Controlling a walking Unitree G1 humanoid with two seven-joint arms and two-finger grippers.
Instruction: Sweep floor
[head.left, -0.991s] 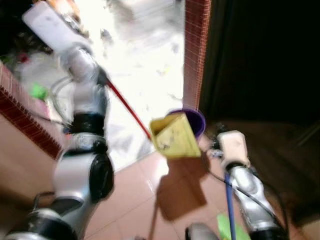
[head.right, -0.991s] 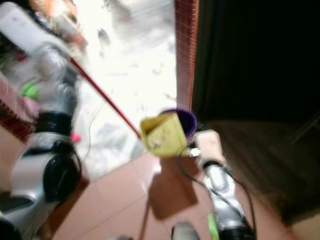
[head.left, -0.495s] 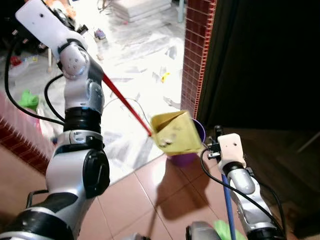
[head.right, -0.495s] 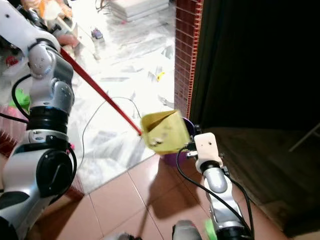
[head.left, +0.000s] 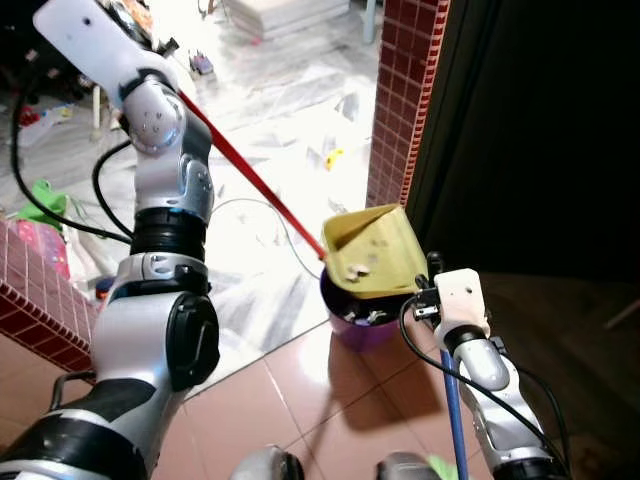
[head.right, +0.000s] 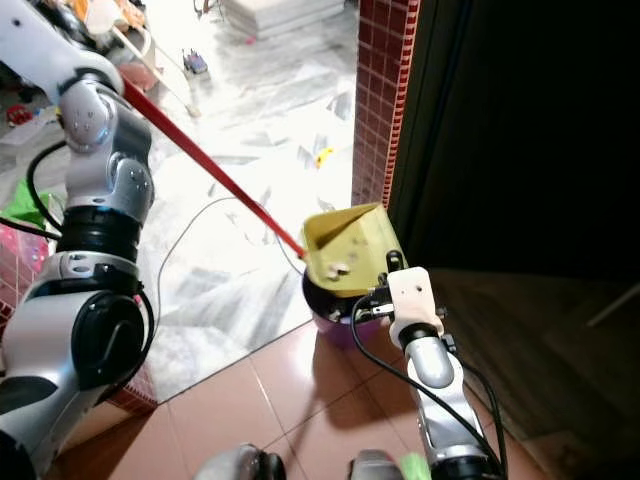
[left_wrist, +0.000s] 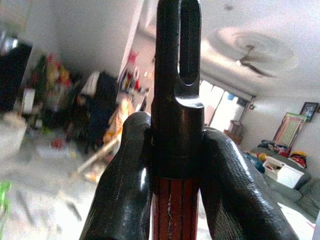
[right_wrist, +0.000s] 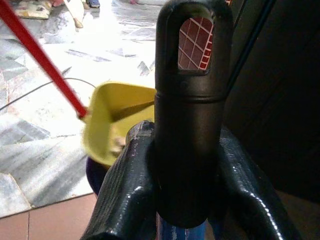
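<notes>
A yellow dustpan (head.left: 372, 255) on a long red handle (head.left: 250, 175) hangs tilted over a purple bucket (head.left: 355, 322), with a few scraps lying in the pan. My left gripper (left_wrist: 177, 192) is shut on the black-capped top end of that red handle, raised high at the far left. My right gripper (right_wrist: 187, 185) is shut on the black cap of a blue broom handle (head.left: 450, 420), low at the right beside the bucket. The bucket holds some debris.
A red brick pillar (head.left: 405, 120) stands just behind the bucket, with a dark doorway (head.left: 540, 130) to its right. A low brick wall (head.left: 40, 300) is at my left. On the white marble floor lie a thin cable (head.left: 260, 215) and a yellow scrap (head.left: 333, 155). Terracotta tiles (head.left: 320, 400) lie underfoot.
The dustpan has swung right and up, from in front of the bucket to over its mouth. The camera has also shifted and the blur has cleared.
</notes>
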